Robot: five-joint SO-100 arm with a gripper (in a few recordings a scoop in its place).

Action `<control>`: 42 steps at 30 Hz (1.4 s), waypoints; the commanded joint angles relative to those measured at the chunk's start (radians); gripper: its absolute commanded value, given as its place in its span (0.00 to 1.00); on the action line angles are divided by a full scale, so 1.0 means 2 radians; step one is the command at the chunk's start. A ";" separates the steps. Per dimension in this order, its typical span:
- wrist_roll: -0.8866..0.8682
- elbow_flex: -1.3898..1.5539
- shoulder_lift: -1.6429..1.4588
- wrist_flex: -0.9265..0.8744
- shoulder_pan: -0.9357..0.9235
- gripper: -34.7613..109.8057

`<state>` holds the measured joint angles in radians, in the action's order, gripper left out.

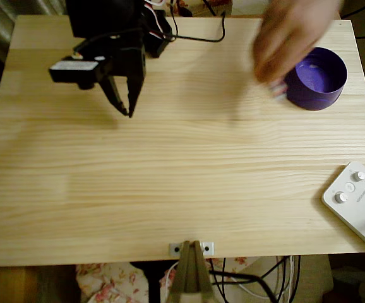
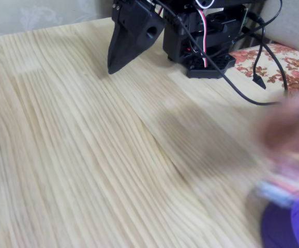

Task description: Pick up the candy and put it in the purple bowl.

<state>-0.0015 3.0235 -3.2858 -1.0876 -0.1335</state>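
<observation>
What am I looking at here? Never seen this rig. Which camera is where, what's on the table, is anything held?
The black machine is a small robot arm; its gripper ends in two fingers, close together and holding nothing. One picture looks straight down from overhead; the other is a fixed camera low at the table edge, looking across the wood toward the arm's base. On the wooden table stand a purple bowl and, at one corner, a white box with knobs. The blurred shape beside the bowl is a person's hand, moving. Something small and pale at its fingertips may be the candy, but it is too blurred to tell.
</observation>
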 commanded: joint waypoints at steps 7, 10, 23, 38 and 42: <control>-0.005 -0.008 -0.007 0.008 -0.007 0.24; -0.005 -0.008 -0.007 0.008 -0.007 0.24; -0.005 -0.008 -0.007 0.008 -0.007 0.24; 0.038 -0.008 -0.007 0.009 0.035 0.24; 0.038 -0.008 -0.007 0.009 0.035 0.24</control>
<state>0.0629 3.0235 -3.2858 -1.0876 -0.0522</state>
